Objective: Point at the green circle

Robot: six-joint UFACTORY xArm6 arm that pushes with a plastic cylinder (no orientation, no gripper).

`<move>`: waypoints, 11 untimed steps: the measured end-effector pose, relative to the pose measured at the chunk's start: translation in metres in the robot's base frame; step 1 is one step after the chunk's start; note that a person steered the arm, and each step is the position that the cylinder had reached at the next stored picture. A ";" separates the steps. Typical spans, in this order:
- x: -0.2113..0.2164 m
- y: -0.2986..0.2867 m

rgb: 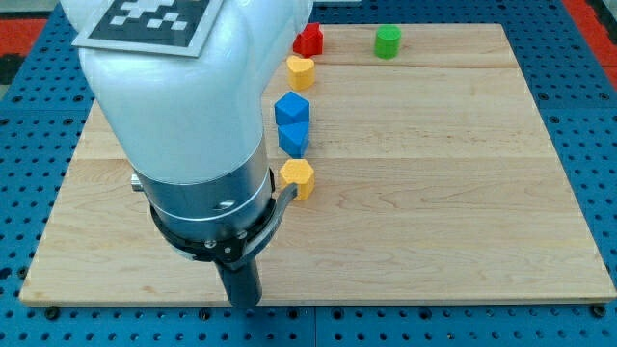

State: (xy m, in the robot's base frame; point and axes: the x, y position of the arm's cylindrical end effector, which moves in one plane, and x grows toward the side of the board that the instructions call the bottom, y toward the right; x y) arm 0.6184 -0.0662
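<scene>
The green circle block (388,41) sits near the board's top edge, right of centre. My tip (244,302) is at the board's bottom edge, left of centre, far below and left of the green circle. A red block (308,40) lies left of the green one. Below it are a yellow heart-like block (301,71), two blue blocks (291,108) (294,137) touching each other, and a yellow hexagon-like block (298,178). The yellow hexagon is the block nearest my tip, up and to its right.
The large white and grey arm body (183,125) covers the board's upper left part and hides whatever lies under it. The wooden board (463,193) rests on a blue perforated table (588,116).
</scene>
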 end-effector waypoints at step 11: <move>0.000 -0.012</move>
State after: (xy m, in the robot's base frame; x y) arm 0.6187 -0.0786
